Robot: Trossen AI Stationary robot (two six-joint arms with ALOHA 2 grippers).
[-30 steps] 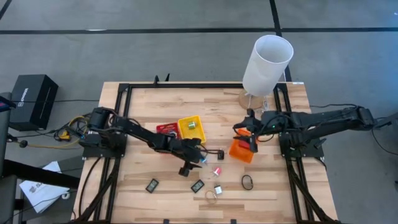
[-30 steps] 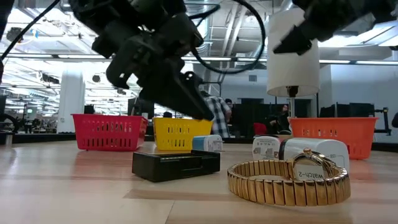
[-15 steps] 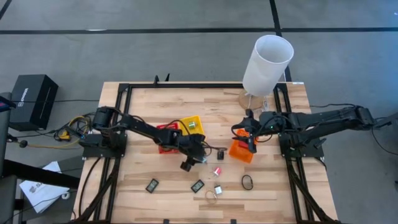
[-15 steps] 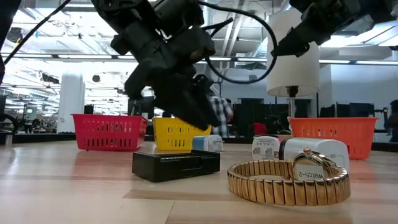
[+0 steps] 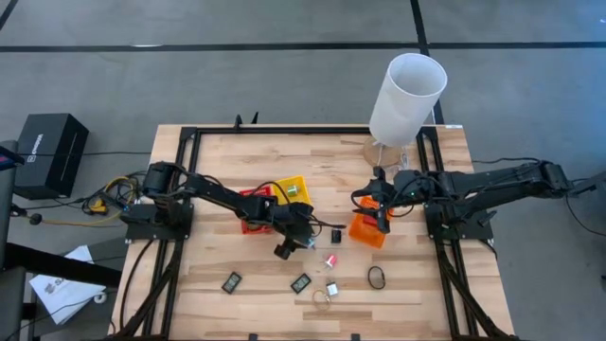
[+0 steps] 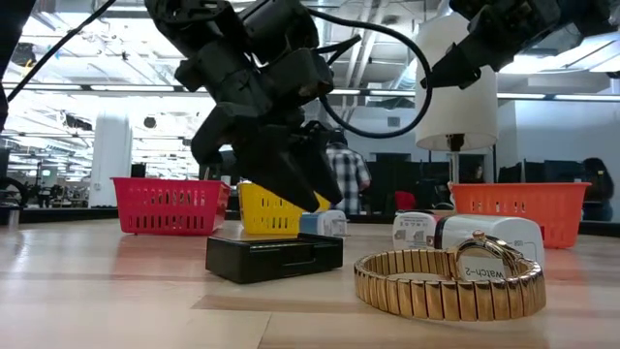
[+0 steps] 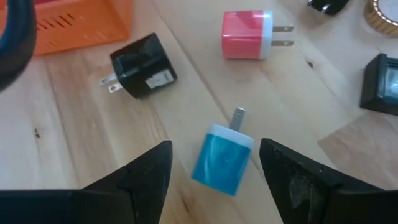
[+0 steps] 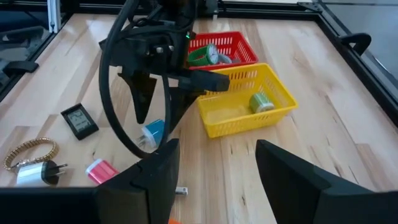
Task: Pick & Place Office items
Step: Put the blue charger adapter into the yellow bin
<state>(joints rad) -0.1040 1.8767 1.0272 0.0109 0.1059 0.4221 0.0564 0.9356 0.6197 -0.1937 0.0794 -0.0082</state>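
On the counter (image 5: 218, 161), left claw (image 7: 214, 171) gapes empty over the blue charger (image 7: 222, 157). Light, rigid, slick; pinch its flat sides. Right claw (image 8: 211, 168) open, empty.

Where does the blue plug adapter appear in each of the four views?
High view: blue plug adapter, a small blue spot at the left tool, mid-table.
Low view: centre, beside the yellow basket, partly behind the tool.
Left wrist view: lower centre, between the two open fingers.
Right wrist view: left of centre, under the left arm.
Shared landmark: the pink plug adapter lies nearby.
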